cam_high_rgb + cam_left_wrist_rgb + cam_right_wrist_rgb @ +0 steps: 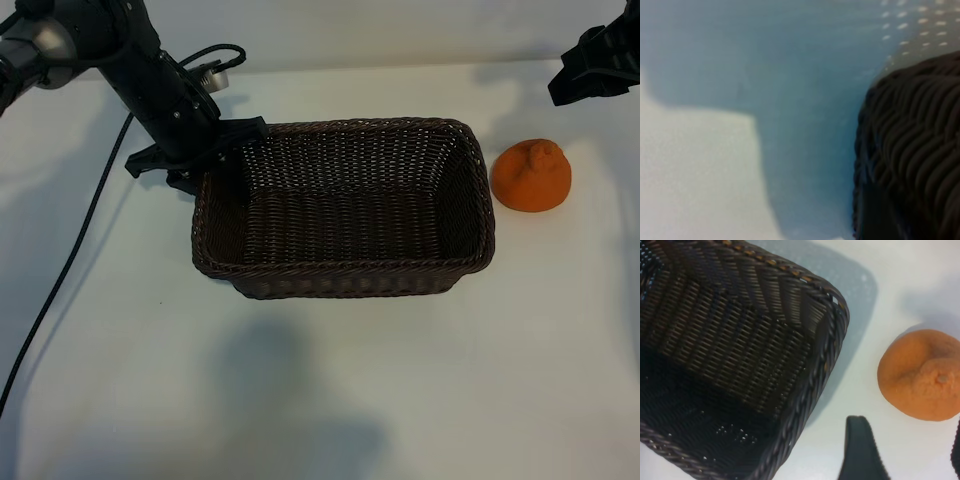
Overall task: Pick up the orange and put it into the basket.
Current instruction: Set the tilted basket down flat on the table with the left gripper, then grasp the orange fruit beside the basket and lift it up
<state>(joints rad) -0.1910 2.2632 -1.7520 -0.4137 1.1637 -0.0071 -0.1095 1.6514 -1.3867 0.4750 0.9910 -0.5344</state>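
The orange [531, 176] lies on the white table just right of the basket [345, 285], apart from it, its knobby bump up. The dark woven basket has nothing in it. My left gripper [200, 155] is at the basket's far left corner, its fingers spread astride the rim, open. In the left wrist view the basket's weave [910, 150] shows at the right, very close, beside the white tabletop. My right gripper [597, 68] hovers at the far right, behind the orange, open and holding nothing. In the right wrist view the orange [920, 375] lies ahead of the right gripper [907, 455], beside the basket's corner [815, 385].
A black cable [70, 260] runs down the table's left side from the left arm. Bare white tabletop [400, 400] stretches in front of the basket and around the orange.
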